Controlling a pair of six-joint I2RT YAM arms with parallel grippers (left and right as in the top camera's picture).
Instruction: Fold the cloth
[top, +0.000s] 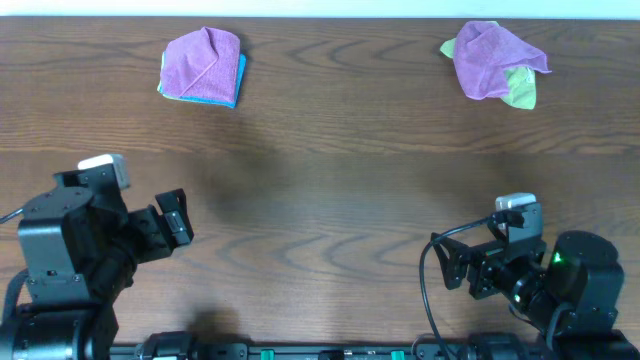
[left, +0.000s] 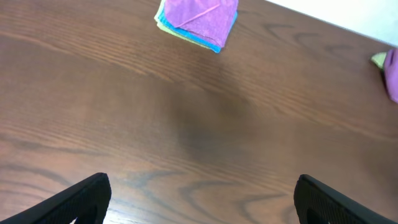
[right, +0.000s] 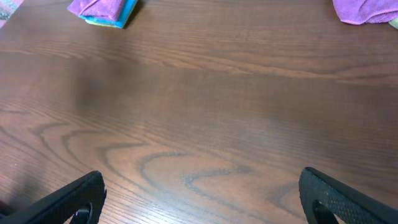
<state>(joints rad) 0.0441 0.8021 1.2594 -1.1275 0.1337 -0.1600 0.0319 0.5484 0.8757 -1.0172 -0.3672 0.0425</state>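
Observation:
The purple cloth (top: 200, 60) lies folded in a rough square at the far left of the table, on top of a turquoise-blue cloth (top: 222, 100). It also shows at the top of the left wrist view (left: 199, 17) and at the top left of the right wrist view (right: 96, 6). My left gripper (top: 176, 220) (left: 202, 199) is open and empty near the front left, far from the cloth. My right gripper (top: 458, 266) (right: 202, 196) is open and empty near the front right. No white tag is visible on the cloth.
Another purple cloth (top: 490, 58) bunched with a lime-green one (top: 521, 93) lies at the far right; it also shows in the right wrist view (right: 364, 9). Dark wooden table (top: 330, 190) spans the space between both arms.

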